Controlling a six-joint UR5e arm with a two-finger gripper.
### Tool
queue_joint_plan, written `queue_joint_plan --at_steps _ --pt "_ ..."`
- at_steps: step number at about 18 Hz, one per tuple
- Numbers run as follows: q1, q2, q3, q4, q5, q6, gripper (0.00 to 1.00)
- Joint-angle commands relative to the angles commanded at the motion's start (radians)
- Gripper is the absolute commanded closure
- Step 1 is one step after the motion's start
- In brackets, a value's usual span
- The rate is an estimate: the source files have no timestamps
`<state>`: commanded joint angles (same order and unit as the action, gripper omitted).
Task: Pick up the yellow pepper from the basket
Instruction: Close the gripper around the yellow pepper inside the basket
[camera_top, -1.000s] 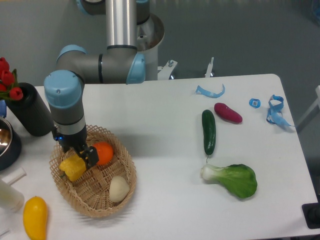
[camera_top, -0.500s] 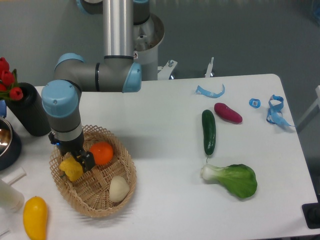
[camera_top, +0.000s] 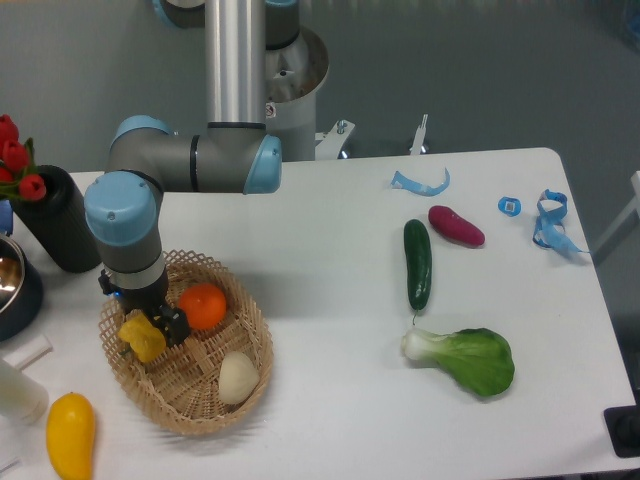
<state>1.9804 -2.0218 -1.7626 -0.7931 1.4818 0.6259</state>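
The yellow pepper (camera_top: 141, 338) sits at the left side of the round wicker basket (camera_top: 215, 396). My gripper (camera_top: 152, 326) reaches straight down into the basket and its dark fingers stand around the pepper, one at its right side. The fingers look closed against the pepper. An orange fruit (camera_top: 203, 306) lies just right of the gripper, and a pale cream fruit (camera_top: 238, 377) lies at the basket's front right.
A smooth elongated yellow fruit (camera_top: 70, 434) lies on the table front left of the basket. A black cylinder (camera_top: 58, 220) with red flowers and a metal bowl (camera_top: 12, 283) stand at the left. A cucumber (camera_top: 417, 263), a purple vegetable (camera_top: 456, 225) and a bok choy (camera_top: 463, 359) lie to the right.
The gripper has shifted slightly lower in the basket with the pepper between its fingers. The arm's elbow has moved a little left.
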Motion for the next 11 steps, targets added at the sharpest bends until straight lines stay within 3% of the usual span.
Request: queue_joint_plan --at_steps 2,3,8,11 --pt "0.0 -0.003 0.002 0.0 0.0 0.0 0.04" --pt "0.0 -0.003 0.002 0.0 0.0 0.0 0.13" --pt "0.0 -0.003 0.005 0.034 0.0 -0.012 0.72" --pt "0.0 0.003 0.006 0.034 0.0 -0.012 0.79"
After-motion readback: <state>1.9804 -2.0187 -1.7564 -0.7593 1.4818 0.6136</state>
